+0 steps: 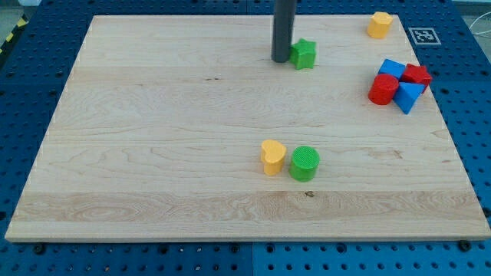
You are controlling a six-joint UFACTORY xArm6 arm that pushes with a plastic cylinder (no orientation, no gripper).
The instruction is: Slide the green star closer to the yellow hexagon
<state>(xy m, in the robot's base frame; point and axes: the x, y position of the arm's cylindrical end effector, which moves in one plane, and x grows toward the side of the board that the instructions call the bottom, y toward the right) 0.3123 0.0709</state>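
Green star (304,54) sits near the board's (153,138) top edge, a bit right of centre. My tip (281,60) is right at its left side, touching or nearly, can't tell which. No gripper here, just the rod. Yellow hexagon (379,24) is up in the top right corner, w/ bare wood between them. Below it: red cylinder (383,90), two blue blocks (392,69) (408,97) and another red block (417,76), all bunched together. Further down, mid-board, yellow heart (272,157) beside green cylinder (304,163).

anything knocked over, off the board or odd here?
Nothing stands out. All blocks sit flat on the wooden board. My tip is against the left side of the green star; the yellow hexagon sits near the top-right corner.
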